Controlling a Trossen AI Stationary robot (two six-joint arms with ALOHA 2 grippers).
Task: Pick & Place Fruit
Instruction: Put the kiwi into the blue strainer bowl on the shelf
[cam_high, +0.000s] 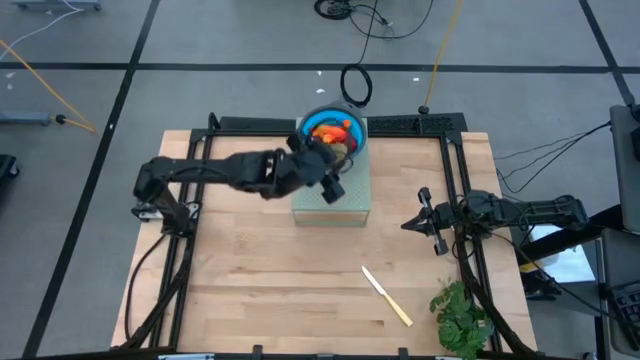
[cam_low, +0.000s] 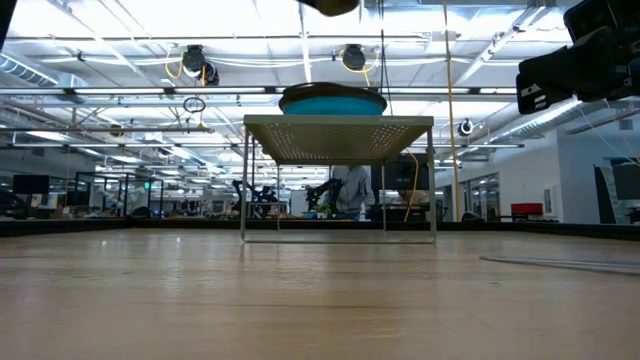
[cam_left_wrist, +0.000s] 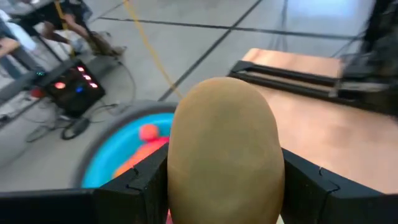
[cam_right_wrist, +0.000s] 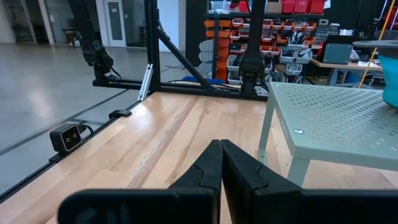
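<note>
Wooden desk (cam_high: 270, 290) on a grey floor, black frame around it. High view: left gripper (cam_high: 327, 172) reaches over the pale green perforated stand (cam_high: 345, 205) at the desk's far edge, just beside the blue bowl (cam_high: 358, 128) on the stand's far end. Bowl holds orange and red fruit (cam_high: 333, 130). Right gripper (cam_high: 420, 222) waits near the desk's right edge. Cream knife (cam_high: 386, 295) and green leafy bunch (cam_high: 462, 315) lie toward the near right corner.

Low view: stand (cam_low: 338, 136) upright, bowl (cam_low: 332, 100) on top; arms mostly out of frame.

Left wrist view: both fingers (cam_left_wrist: 140, 183) clamp a brown kiwi-like oval (cam_left_wrist: 225, 155), held above the bowl (cam_left_wrist: 118, 149); orange pieces (cam_left_wrist: 144, 144) inside.

Right wrist view: fingers (cam_right_wrist: 239, 174) pressed together, empty, above the desk beside the stand (cam_right_wrist: 336, 118).

No legible writing anywhere.
</note>
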